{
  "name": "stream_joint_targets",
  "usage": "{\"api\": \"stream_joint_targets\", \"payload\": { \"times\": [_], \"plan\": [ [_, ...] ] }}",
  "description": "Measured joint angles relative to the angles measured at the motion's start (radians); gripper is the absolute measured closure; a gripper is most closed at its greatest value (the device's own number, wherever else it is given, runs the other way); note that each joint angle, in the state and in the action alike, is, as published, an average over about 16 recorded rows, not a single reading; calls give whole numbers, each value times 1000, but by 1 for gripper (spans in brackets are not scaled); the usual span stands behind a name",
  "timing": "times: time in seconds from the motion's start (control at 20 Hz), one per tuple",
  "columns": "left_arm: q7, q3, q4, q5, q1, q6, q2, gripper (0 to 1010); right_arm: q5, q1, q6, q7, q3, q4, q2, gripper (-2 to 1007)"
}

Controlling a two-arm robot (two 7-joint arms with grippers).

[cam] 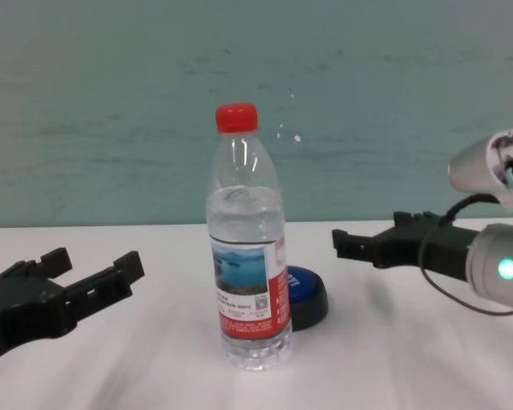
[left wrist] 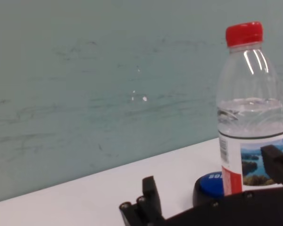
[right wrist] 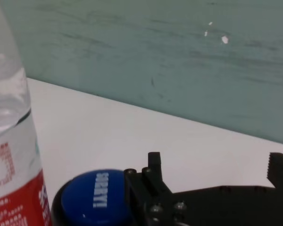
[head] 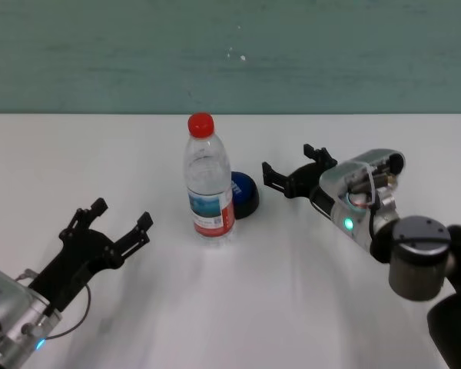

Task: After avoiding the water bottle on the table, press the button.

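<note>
Left tool [head: 114, 225]: low over the near left of the tabletop [head: 292, 307], fingers spread, empty, well apart from the bottle; idle.

Bottle [head: 209, 178]: upright at mid-tabletop, red cap, clear body, roughly two-thirds full by the waterline. Judged tall, narrow-based and top-heavy enough to tip from a sideways knock; thin plastic, smooth and slippery. Not to be gripped, only passed by.

Button [head: 244, 193]: blue dome on a black base, just behind and to the right of the bottle, apparently touching or nearly so; partly hidden by the bottle in the chest view. Judged rigid and low, with a short springy travel. No hold needed: press straight down on the dome's centre.

Right tool [head: 296, 171]: raised just right of the button, fingers parted, empty, tips pointed past it. Its approach from the right side looks free of the bottle.
</note>
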Motion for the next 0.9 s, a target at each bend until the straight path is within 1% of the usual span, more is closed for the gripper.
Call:
{"api": "stream_joint_targets", "payload": {
  "times": [0.2, 0.4, 0.9],
  "plan": [
    [0, 0, 0, 0, 0, 0, 0, 0, -12, -39, -2, -23, 14, -45, 1, 1],
    [0, 0, 0, 0, 0, 0, 0, 0, -28, -77, -10, -45, 27, -86, -3, 1],
    [0, 0, 0, 0, 0, 0, 0, 0, -80, -168, -49, -96, 46, -168, -22, 1]
  ]
}}
